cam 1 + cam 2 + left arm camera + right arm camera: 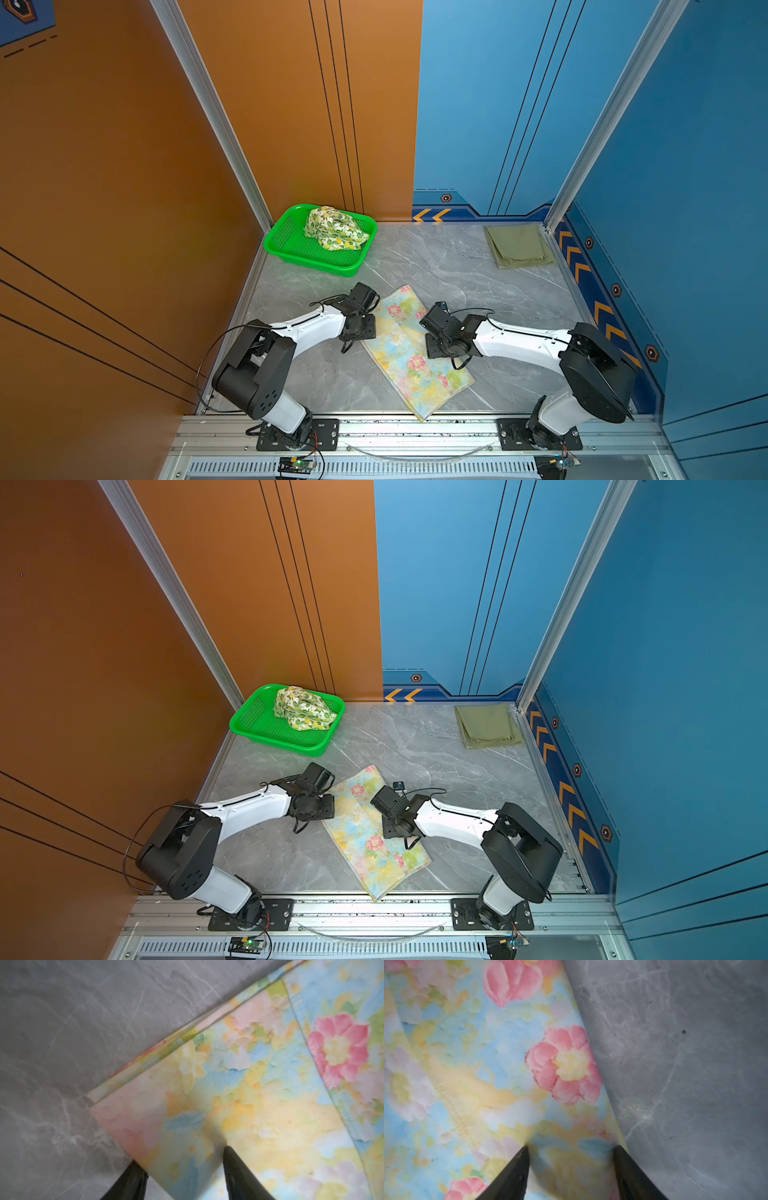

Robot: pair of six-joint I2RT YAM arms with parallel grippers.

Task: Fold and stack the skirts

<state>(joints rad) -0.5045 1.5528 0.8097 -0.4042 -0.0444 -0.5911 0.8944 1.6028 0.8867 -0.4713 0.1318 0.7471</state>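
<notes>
In both top views the floral skirt (399, 353) (361, 837) lies low in the centre of the frame on the grey table (478, 274). It is folded into a long flat strip that runs on a slant from the bottom centre up toward the left. Its lowest corner reaches the table's near edge.

The left arm (307, 328) comes in from the lower left and ends over the strip's left edge. The right arm (519, 340) comes in from the lower right and ends over its right edge.

In the left wrist view the left gripper (182, 1155) stands open at the bottom of the frame. One finger (128, 1180) is over bare table just beside the skirt's edge, and the other is over the cloth. Nothing is pinched between them. The stacked layers of the fold show along the edge in mid frame.

In the right wrist view the right gripper (571, 1147) is also open. Both tips are low over the cloth, one of them close to the skirt's edge. Whether they touch the cloth I cannot tell.

Farther back, at mid-left of both top views, the basket (291, 249) (257, 725) sits in the table's far left corner. The lemon skirt (334, 228) (305, 708) is bunched inside it. At mid-right, in the far right corner, the olive skirt (519, 245) (486, 725) lies folded flat, well apart from both grippers.
</notes>
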